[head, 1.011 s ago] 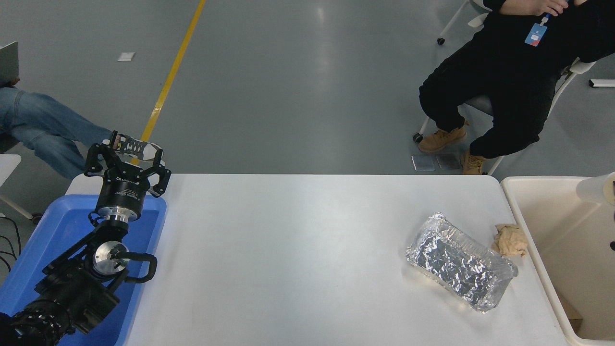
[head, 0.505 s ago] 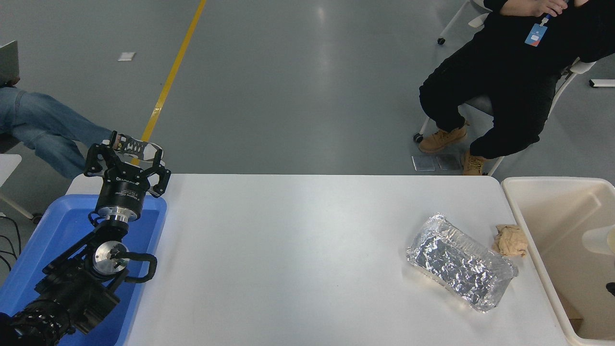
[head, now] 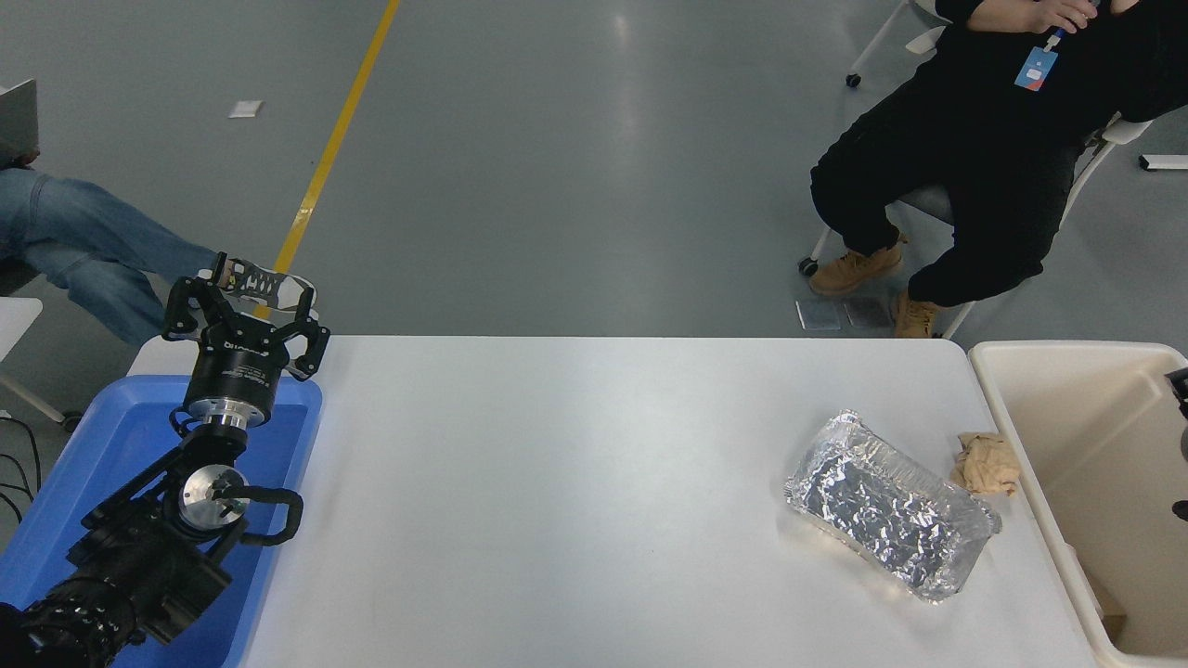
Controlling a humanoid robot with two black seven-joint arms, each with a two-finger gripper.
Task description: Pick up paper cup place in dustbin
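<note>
At the right edge of the frame, only a black sliver of the right gripper [head: 1180, 385] is seen above the dustbin [head: 1021, 436] (finger state cannot be told); the left gripper [head: 243, 295], fingers spread, is parked at lower left.

A crinkled foil tray [head: 893, 529] lay on the white surface [head: 557, 482], with a crumpled brown paper wad [head: 988, 463] just beside it. A blue tray [head: 111, 445] sat at the left edge; a seated person [head: 965, 158] was beyond.

Lab: yellow floor line [head: 327, 160]
</note>
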